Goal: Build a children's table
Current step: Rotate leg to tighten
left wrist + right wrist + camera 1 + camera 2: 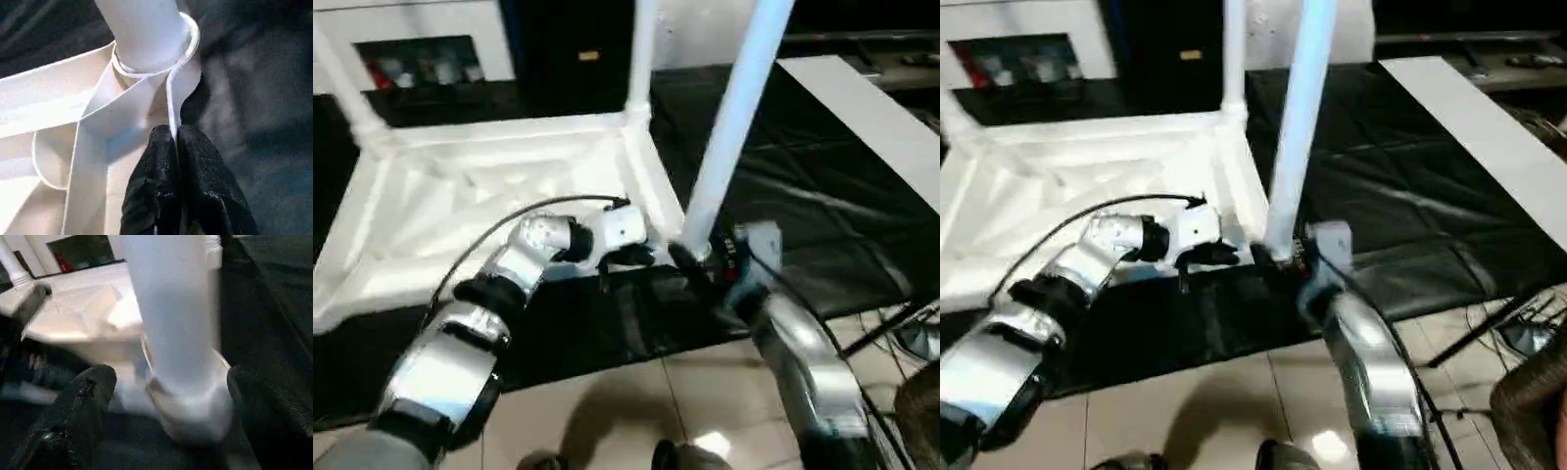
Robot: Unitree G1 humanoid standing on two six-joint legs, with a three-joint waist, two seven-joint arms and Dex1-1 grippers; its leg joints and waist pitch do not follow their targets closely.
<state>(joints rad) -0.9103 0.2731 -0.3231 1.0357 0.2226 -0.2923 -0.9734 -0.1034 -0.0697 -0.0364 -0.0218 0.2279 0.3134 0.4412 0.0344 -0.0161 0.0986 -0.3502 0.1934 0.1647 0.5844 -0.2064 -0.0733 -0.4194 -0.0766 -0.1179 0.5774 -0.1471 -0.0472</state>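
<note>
White plastic table top lay upside down on black sheeting; left gripper pinched its rim, jaws pressed together; right gripper's jaws stood spread around the near leg

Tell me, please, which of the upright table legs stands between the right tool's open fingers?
The near-corner leg, closest to the robot; the right tool straddles its base. The other two stand at far corners.

Way blocked at the near corner
The gap between the right gripper fingers is filled by an upright leg.
</note>
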